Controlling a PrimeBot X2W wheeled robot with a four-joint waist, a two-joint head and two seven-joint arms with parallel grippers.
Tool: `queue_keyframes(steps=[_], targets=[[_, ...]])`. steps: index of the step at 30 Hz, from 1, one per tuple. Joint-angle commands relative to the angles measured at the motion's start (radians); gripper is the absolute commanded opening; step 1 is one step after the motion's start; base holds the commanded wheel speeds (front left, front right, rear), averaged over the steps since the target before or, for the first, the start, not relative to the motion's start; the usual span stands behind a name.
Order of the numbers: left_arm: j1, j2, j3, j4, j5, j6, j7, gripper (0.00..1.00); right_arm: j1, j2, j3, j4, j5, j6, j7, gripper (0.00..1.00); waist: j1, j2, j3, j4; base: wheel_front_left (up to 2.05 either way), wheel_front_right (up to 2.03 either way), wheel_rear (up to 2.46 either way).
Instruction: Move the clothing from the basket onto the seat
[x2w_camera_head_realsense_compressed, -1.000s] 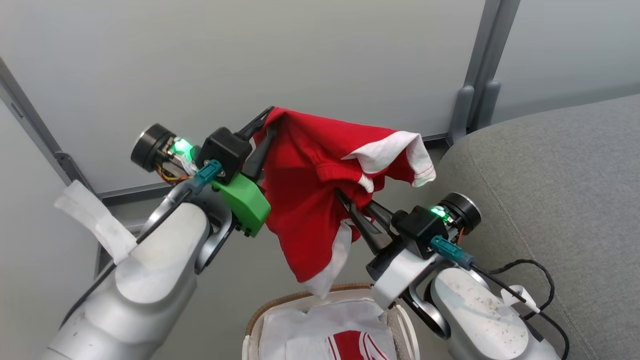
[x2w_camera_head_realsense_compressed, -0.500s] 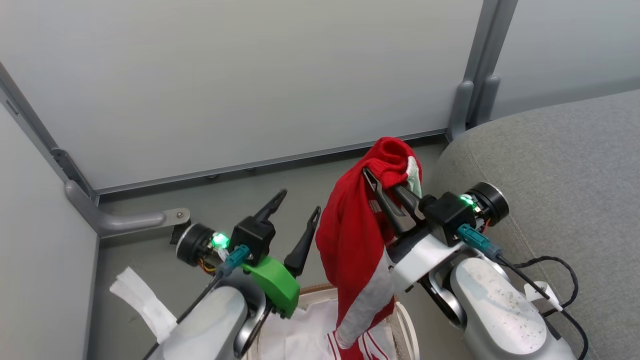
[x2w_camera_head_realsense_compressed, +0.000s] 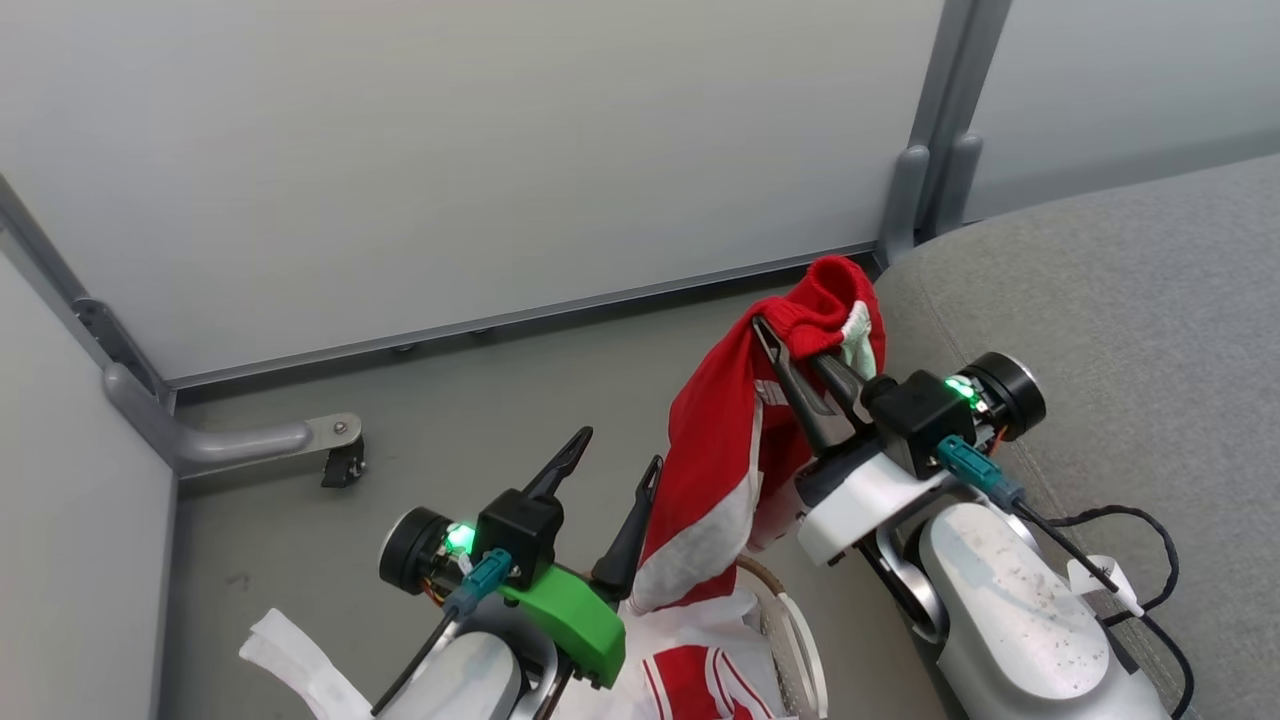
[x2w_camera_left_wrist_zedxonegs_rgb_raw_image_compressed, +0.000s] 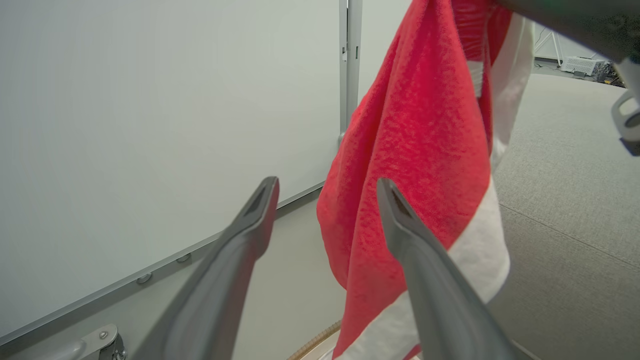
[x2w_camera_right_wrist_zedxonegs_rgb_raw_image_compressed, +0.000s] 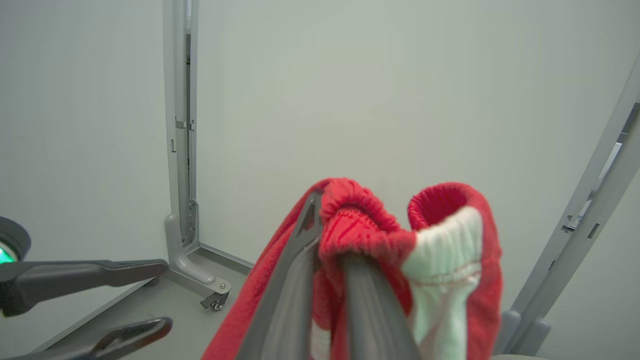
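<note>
Our left gripper (x2w_camera_head_realsense_compressed: 620, 447) let go and dropped, spread wide, while our right gripper (x2w_camera_head_realsense_compressed: 790, 345) pinches red clothing (x2w_camera_head_realsense_compressed: 720, 430) near the seat (x2w_camera_head_realsense_compressed: 1100, 300); more waits in the basket (x2w_camera_head_realsense_compressed: 808, 655).

Pale grey partition panels (x2w_camera_head_realsense_compressed: 450, 150) stand behind, joined by a grey metal upright post (x2w_camera_head_realsense_compressed: 935, 130). A curved grey foot bar (x2w_camera_head_realsense_compressed: 240, 440) extends from the left frame over the grey floor (x2w_camera_head_realsense_compressed: 480, 400), ending at a small black caster (x2w_camera_head_realsense_compressed: 343, 468). A distant white box (x2w_camera_left_wrist_zedxonegs_rgb_raw_image_compressed: 579, 65), possibly equipment, is too small to identify.
</note>
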Motion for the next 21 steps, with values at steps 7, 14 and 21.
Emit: queue_keyframes(steps=[7,14,21], targets=[[0.051,-0.020,0.052,-0.045,0.052,-0.009,0.000,1.00,-0.029,-0.004,-0.029,-0.017,-0.044,-0.001,-0.002,0.00,0.0000,0.0000,0.034,-0.146,0.00,0.00,0.00],[0.061,-0.038,0.066,-0.059,0.100,-0.029,0.000,1.00,-0.033,-0.025,-0.073,-0.024,-0.079,-0.001,-0.002,0.00,0.0000,0.0000,0.065,-0.294,0.00,0.00,0.00],[0.060,-0.049,0.077,-0.058,0.131,-0.045,0.000,1.00,-0.035,-0.047,-0.104,-0.032,-0.086,-0.001,-0.002,0.00,0.0000,0.0000,0.102,-0.396,0.00,0.00,0.00]])
